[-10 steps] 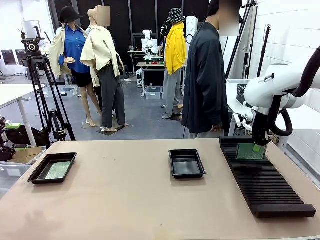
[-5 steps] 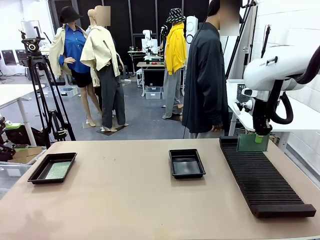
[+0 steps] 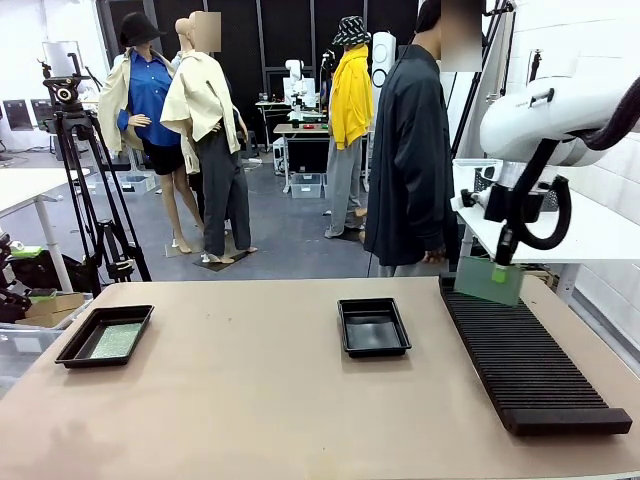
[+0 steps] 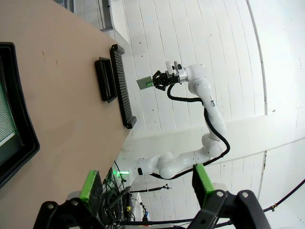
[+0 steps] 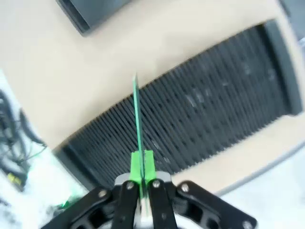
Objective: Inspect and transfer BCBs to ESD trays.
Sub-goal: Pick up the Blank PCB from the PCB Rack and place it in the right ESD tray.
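Right claw [image 3: 500, 272] is clamped on a green board [image 3: 487, 281], pinching it by the top edge. The board hangs tilted under the fingertips, in the air, clear of the black rack [image 3: 530, 365] right below the claw. In the wrist view the board [image 5: 137, 114] shows edge-on, running straight out from the shut pads [image 5: 137, 164] over the rack's ribs [image 5: 205, 114].

The middle tray [image 3: 372, 302] sits lower and towards the left arm's side of this claw, on the table [image 3: 250, 400]. The left tray [image 3: 70, 352] is much farther that way, with a second board [image 3: 115, 340] flat inside. A person [image 3: 410, 150] stands just behind the claw.

Left claw [image 4: 145, 181] has its fingers wide apart, gripping nothing, above the table beside that left tray [image 4: 21, 138].
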Motion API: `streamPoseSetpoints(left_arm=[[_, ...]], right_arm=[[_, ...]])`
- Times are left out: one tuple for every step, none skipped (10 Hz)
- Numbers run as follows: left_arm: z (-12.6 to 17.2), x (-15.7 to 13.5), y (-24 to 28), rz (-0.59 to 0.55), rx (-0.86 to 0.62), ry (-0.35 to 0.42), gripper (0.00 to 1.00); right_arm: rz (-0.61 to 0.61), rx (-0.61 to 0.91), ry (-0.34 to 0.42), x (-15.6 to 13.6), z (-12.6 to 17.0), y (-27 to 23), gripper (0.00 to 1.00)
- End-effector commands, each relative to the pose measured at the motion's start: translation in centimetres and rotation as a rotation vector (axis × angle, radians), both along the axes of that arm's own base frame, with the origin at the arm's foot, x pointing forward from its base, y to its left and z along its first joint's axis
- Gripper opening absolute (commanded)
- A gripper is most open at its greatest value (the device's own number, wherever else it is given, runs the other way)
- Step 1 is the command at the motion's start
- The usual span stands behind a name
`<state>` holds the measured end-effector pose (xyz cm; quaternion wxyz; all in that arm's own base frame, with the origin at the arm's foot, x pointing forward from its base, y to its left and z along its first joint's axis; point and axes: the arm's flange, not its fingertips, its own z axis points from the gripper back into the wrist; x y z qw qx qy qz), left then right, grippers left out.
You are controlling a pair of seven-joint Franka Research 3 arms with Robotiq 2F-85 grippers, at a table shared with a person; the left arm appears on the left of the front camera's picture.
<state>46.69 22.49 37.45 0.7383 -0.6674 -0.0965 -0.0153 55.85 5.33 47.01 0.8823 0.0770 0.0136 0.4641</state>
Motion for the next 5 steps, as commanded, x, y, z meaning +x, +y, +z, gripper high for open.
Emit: streamPoseSetpoints(left_arm=[[0.2,0.1,0.1,0.002,0.000,-0.006,1.00],[0.2,0.1,0.1,0.002,0.000,-0.006,1.00],[0.2,0.1,0.1,0.002,0.000,-0.006,1.00],[0.2,0.1,0.1,0.002,0.000,-0.006,1.00],[0.2,0.1,0.1,0.002,0.000,-0.006,1.00]], right_arm=[[-0.472,0.083,-0.002,-0.3,0.3,3.3,0.00],[-0.618,0.081,0.008,-0.3,0.3,4.6,0.00],[-0.736,0.094,0.028,-0.2,0.0,5.7,0.00],[-0.827,0.109,0.057,-0.2,-0.4,6.8,0.00],[-0.948,0.123,0.067,-0.2,-1.1,8.1,0.00]])
